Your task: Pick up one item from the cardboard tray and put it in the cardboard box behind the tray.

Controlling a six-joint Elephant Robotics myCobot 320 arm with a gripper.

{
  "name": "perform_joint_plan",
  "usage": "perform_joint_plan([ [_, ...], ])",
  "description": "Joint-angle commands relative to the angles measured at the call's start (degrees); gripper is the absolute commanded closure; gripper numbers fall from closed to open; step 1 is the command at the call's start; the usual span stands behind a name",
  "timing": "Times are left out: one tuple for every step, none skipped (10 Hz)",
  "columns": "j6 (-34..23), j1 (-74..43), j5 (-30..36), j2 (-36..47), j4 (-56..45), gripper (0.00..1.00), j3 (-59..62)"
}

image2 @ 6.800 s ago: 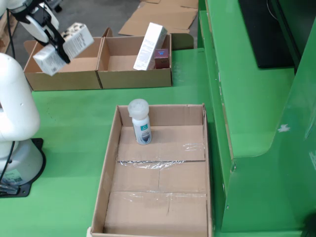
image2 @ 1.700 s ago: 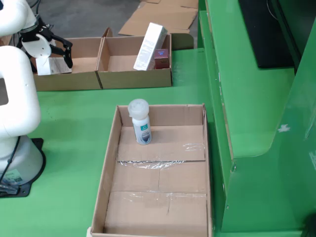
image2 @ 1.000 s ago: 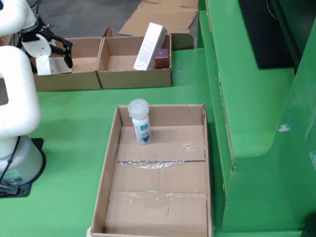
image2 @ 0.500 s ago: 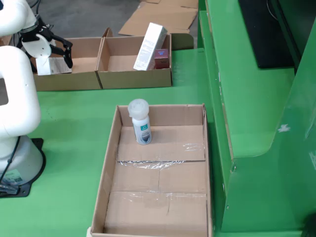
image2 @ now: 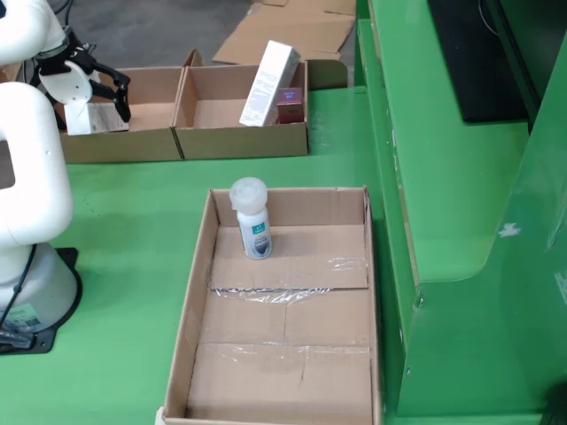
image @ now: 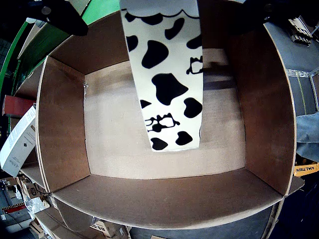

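Observation:
In the wrist view my gripper [image: 159, 9] is open around a flat white pack with black cow spots [image: 167, 79], which is let go in an open cardboard box [image: 65, 134]. The box floor under it is bare. In the fixed view the gripper [image2: 91, 93] has let go of the pack [image2: 80, 117] in the left cardboard box [image2: 133, 142], behind the cardboard tray [image2: 199, 292]. A white bottle with a round cap [image2: 252, 221] stands upright at the far end of the tray.
A second box [image2: 244, 142] right of the first holds a tall white carton [image2: 268, 71] and a small dark red box [image2: 290, 104]. The robot's white base [image2: 27, 221] stands left of the tray. A green raised structure [image2: 443, 177] runs along the right.

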Motion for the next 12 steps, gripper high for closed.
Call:
perform_joint_plan([
  [0.5,-0.5,-1.0,6.6,-5.0,0.00,1.3],
  [2.3,0.6,-4.8,3.7,-20.4,0.00,22.4],
  [2.3,0.6,-4.8,3.7,-20.4,0.00,22.4],
  [2.8,1.2,-6.4,6.4,-20.9,0.00,22.4],
  [3.3,1.9,-8.0,9.6,-22.2,0.00,22.4],
  [3.3,1.9,-8.0,9.6,-22.2,0.00,22.4],
  [3.3,1.9,-8.0,9.6,-22.2,0.00,22.4],
  [5.5,2.8,-10.2,16.2,-26.3,0.00,22.4],
  [6.1,3.6,-10.9,17.5,-26.7,0.00,22.4],
  [6.1,3.6,-10.9,17.5,-26.7,0.00,22.4],
  [6.5,4.6,-12.1,19.2,-25.4,0.00,22.4],
  [6.5,4.6,-12.1,19.2,-25.4,0.00,22.4],
])
